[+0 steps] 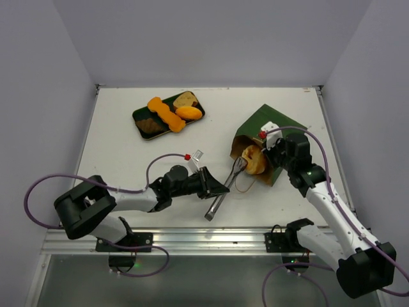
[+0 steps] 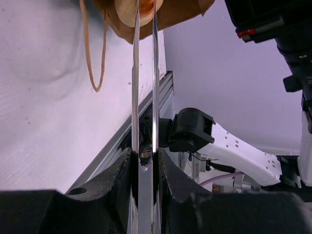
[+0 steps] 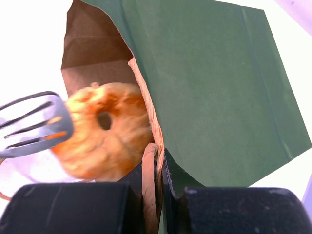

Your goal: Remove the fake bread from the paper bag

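Tongs (image 1: 216, 203) reach, from the left, to a tan bun (image 1: 255, 160) at the mouth of the paper bag (image 1: 271, 121), near the right edge of the table (image 1: 128, 166). Left wrist view: left claw (image 2: 145, 156) pinching the tongs. Right wrist view: right claw (image 3: 160, 180) pinching the bag's rim; tongs seem to catch only the bun's edge, so it may slip free.

White-and-black YAM arms
The left arm (image 1: 131, 200) and right arm (image 1: 333, 206): white links, black joint housings, looping purple cables (image 1: 33, 192); left gripper (image 1: 222, 189) and right gripper (image 1: 273, 155) black, a red cap (image 1: 187, 156) beside each.
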`<act>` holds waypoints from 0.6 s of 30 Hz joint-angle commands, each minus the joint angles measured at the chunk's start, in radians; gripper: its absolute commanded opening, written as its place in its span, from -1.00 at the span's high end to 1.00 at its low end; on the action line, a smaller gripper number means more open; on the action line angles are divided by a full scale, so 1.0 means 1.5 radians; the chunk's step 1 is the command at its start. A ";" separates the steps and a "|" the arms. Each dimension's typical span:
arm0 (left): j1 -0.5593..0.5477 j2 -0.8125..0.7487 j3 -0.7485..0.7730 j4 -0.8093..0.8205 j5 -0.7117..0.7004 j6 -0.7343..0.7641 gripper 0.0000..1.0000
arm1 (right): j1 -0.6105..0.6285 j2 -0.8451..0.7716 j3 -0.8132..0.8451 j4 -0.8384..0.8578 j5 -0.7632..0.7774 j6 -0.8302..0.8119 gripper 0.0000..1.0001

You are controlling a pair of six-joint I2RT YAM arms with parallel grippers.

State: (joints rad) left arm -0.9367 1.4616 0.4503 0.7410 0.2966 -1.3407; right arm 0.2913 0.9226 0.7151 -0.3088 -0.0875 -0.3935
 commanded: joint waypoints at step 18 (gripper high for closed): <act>0.046 -0.470 -0.004 -0.470 -0.080 0.140 1.00 | -0.011 -0.018 -0.011 0.048 0.032 0.023 1.00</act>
State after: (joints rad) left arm -0.9154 0.8181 0.3504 0.2001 0.2176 -1.2121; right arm 0.2825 0.9195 0.7025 -0.2928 -0.0612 -0.3790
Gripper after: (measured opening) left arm 0.270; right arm 0.064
